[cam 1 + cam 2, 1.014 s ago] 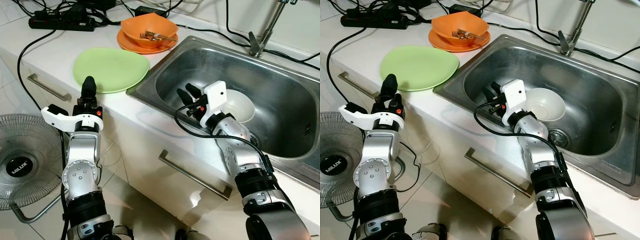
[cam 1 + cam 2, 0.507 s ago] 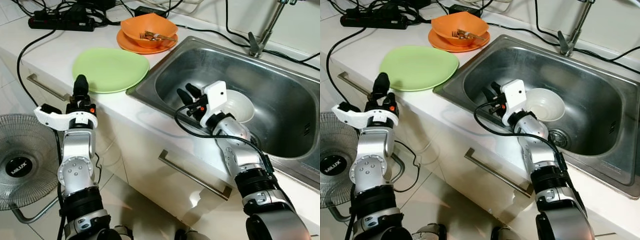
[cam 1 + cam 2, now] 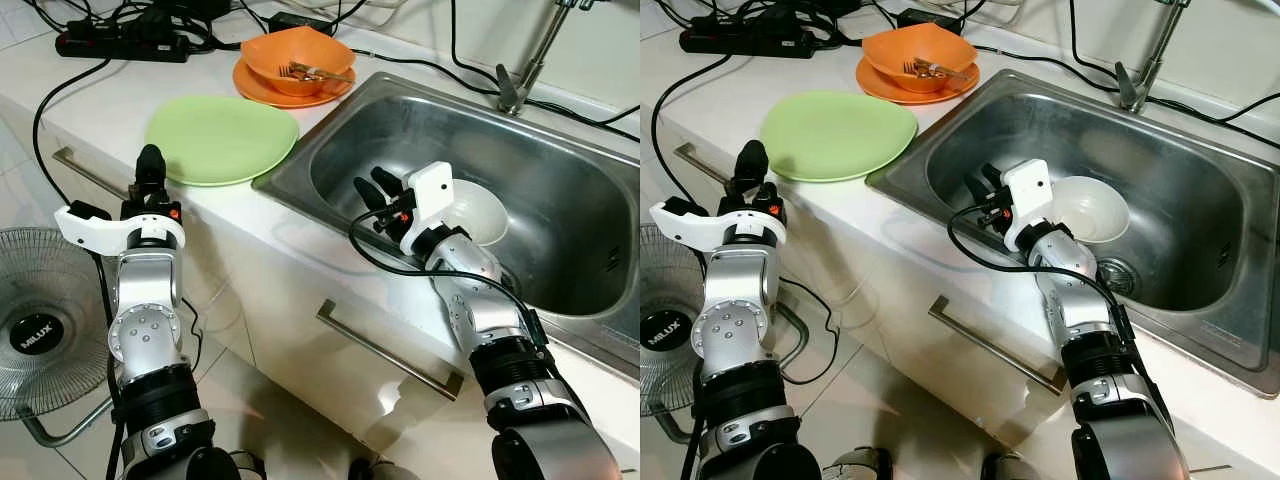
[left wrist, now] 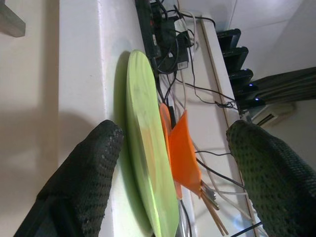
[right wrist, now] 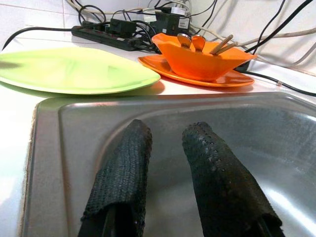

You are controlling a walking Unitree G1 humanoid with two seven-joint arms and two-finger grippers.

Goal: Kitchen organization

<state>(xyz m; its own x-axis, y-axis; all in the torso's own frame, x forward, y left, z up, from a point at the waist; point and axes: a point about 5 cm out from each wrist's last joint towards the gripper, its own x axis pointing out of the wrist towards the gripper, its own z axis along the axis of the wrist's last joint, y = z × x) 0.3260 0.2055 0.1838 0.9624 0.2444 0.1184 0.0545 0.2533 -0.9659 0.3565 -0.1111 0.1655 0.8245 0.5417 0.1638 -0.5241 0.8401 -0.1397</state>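
Left gripper (image 3: 150, 165) has moved to the robot's left and slightly forward since a second ago: it was up against the near rim of the green plate (image 3: 222, 138), now it sits off the counter edge, just short of the plate, fingers spread wide with nothing between them. Left wrist view shows the plate edge-on between the two black fingers (image 4: 86, 173). Right gripper (image 3: 375, 190) hasn't moved, held level above the steel sink (image 3: 560, 190) just beside the white bowl (image 3: 478, 212), its fingers (image 5: 123, 173) a narrow gap apart and holding nothing. Plates and bowls are all where they were. Green plate lies flat on the white countertop (image 3: 110, 95) left of the sink. Behind it an orange bowl (image 3: 298, 58) with cutlery in it sits on an orange plate (image 3: 262, 88). Black power strip (image 3: 120, 45) and tangled cables run along the back of the counter. Faucet (image 3: 520, 80) stands at the sink's far rim. Below are cream cabinet fronts with metal bar handles (image 3: 385, 350), a tiled floor, and a floor fan (image 3: 40, 330) at the robot's left.
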